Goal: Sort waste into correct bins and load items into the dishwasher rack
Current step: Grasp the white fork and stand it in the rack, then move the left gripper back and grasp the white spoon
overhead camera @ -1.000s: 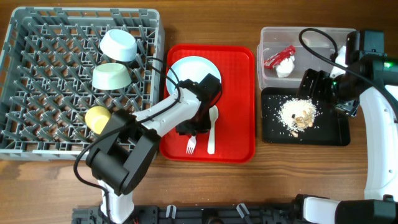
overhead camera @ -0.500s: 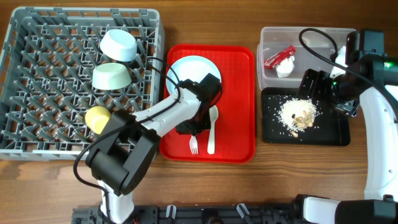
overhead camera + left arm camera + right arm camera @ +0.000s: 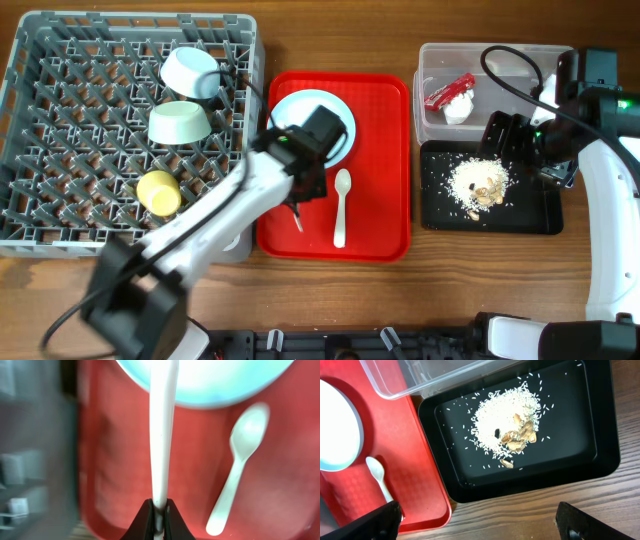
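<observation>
My left gripper (image 3: 298,198) (image 3: 160,508) is shut on the handle of the white plastic fork (image 3: 162,435), held over the left part of the red tray (image 3: 380,150). The white spoon (image 3: 341,205) (image 3: 240,465) lies on the tray beside it. The pale blue plate (image 3: 300,110) (image 3: 215,380) sits at the tray's far end. The rack (image 3: 80,150) holds the pale blue bowl (image 3: 190,72), the green bowl (image 3: 178,122) and the yellow cup (image 3: 158,192). My right gripper (image 3: 508,140) (image 3: 480,527) is open and empty over the black tray (image 3: 540,215) (image 3: 605,435) with crumbs (image 3: 480,182) (image 3: 507,425).
The clear tub (image 3: 520,60) (image 3: 420,380) at the back right holds the red wrapper (image 3: 450,90) and the white napkin (image 3: 458,110). Bare wooden table shows in front of the trays. The right arm's cable loops over the tub.
My left gripper has lifted the fork off the tray and swung left toward the rack. The spoon, the plate and the right arm have not moved.
</observation>
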{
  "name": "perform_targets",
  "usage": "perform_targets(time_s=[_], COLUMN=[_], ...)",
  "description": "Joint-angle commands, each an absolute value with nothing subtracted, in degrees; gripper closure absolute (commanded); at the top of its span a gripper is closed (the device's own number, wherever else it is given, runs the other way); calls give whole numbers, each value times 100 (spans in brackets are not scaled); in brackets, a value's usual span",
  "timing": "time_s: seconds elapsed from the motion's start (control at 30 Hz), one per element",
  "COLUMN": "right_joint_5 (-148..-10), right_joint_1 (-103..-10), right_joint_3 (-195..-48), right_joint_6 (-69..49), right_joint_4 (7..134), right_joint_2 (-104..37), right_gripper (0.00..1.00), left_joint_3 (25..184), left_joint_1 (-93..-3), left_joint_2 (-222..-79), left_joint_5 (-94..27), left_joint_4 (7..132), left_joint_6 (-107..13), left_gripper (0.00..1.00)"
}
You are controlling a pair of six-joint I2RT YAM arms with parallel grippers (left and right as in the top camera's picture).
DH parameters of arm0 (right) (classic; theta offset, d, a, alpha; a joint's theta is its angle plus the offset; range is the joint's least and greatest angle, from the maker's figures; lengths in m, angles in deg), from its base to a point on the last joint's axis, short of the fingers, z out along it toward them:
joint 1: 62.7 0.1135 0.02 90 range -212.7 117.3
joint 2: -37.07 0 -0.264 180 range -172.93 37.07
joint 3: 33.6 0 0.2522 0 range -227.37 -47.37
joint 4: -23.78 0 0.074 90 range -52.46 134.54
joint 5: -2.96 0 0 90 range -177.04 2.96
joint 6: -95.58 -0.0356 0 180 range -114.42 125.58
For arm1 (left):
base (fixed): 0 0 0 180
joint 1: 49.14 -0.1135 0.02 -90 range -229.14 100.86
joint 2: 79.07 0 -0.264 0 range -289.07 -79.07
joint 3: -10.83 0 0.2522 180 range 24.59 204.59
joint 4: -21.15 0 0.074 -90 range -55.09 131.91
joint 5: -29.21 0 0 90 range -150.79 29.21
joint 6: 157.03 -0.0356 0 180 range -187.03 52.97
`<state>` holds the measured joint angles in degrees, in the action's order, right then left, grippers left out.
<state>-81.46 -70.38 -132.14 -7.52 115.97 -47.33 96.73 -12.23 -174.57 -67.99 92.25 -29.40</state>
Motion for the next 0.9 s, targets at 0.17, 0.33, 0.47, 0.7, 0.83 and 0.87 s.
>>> perform_targets(time_s=[0.17,0.33,0.47,0.7,0.83,0.87], right_joint_5=[-8059,-8059,-8059,-8059,-8059,-8059], right_joint_1=[-7060,-7060,-7060,-7060,-7060,-7060], right_joint_3=[-13240,-13240,-13240,-13240,-13240,-13240], right_joint_6=[-645,-645,-643,-645,-645,-645], right_joint_4=[11604,11621,11628,11634,11643,11645], right_joint_2=[-4693,-4693,-4693,-4693,-4693,-4693], right_gripper=[0,0,0,0,0,0], left_joint_3=[9660,9660,9660,9660,9660,9660], left_joint_1=[-2714,-3295,-3379,-3379,-3376,-3376], left_joint_2=[-16493,-16839,-17083,-17223,-17223,-17223], left_joint_5=[-7909,-7588,-7581,-7581,-7557,-7514], left_joint_4=[9015,8633,8521,8519,8526,8526], left_joint_6=[-4805,-4888,-4886,-4886,-4883,-4883], left_gripper=[96,96,96,68,63,62])
